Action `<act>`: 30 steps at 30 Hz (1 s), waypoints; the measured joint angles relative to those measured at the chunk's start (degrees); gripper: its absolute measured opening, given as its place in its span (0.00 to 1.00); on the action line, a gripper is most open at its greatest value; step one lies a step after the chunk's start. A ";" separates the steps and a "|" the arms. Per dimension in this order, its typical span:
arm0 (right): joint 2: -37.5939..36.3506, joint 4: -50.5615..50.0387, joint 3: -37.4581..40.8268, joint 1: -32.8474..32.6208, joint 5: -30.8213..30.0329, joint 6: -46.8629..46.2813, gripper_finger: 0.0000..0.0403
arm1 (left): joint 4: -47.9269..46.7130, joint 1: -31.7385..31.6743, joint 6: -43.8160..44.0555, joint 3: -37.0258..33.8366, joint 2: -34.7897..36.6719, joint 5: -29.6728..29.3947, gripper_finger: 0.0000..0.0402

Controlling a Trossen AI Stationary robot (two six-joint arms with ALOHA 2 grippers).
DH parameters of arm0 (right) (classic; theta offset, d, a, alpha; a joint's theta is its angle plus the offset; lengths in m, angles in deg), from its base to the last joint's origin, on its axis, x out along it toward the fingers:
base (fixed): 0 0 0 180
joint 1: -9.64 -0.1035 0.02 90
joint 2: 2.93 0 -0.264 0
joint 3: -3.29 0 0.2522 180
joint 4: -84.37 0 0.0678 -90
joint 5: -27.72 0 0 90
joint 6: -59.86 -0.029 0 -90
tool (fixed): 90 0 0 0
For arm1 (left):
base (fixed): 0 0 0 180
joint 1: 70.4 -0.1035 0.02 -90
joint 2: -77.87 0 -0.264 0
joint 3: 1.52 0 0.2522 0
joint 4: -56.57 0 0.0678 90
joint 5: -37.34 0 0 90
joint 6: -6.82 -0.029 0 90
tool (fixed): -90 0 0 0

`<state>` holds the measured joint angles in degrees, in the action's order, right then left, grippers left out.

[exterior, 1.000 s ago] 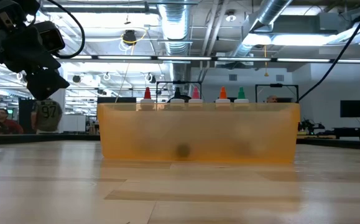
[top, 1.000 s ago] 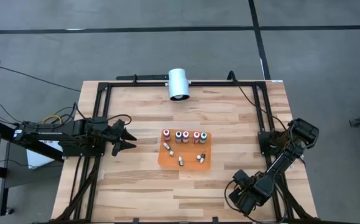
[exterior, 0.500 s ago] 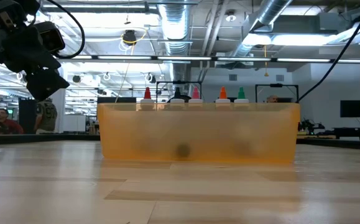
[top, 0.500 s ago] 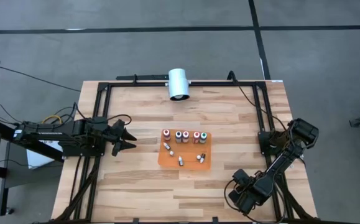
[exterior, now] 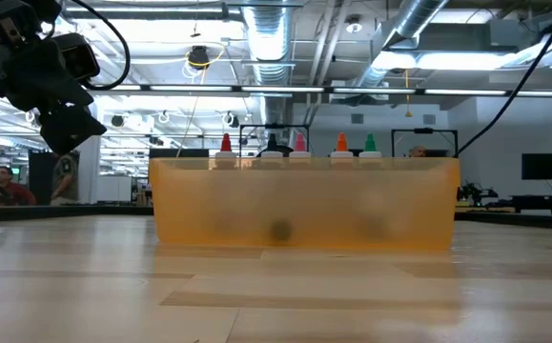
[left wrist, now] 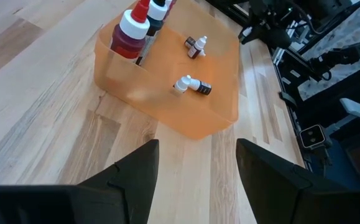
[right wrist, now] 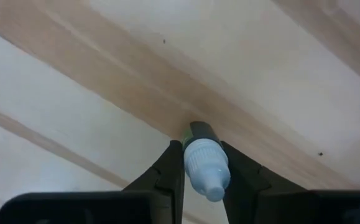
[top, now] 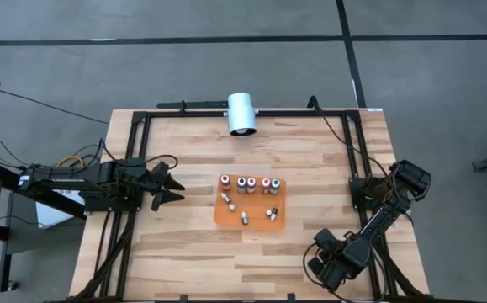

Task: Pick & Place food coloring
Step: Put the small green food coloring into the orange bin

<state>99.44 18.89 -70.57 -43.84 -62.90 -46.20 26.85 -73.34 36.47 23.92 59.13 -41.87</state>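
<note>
The right gripper [right wrist: 201, 163] was down at the desk's [top: 310, 168] near right corner, its fingers [right wrist: 167, 171] clamped on either side of a small white-capped bottle [right wrist: 206, 165] — from overhead the arm hid that bottle entirely. The left gripper [left wrist: 197, 163] hung released over the desk's left side, pointed at the orange tray [top: 277, 220]. The rest of the food coloring [top: 245, 184] stood in a row in that tray, with a few bottles lying loose — cap colours hard to make out from above.

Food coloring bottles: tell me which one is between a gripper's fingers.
The white-capped bottle lying on the bare wood between the right gripper's fingers, near the table's front right corner. The others are in the orange tray.
</note>
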 joint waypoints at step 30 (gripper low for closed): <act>-0.02 -7.52 -17.51 1.37 -22.09 13.72 0.18 | 0.48 0.02 -2.01 0.00 0.00 0.01 0.51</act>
<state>99.42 11.38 -88.09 -42.47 -84.99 -32.48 27.32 -73.32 34.46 23.92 59.13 -41.86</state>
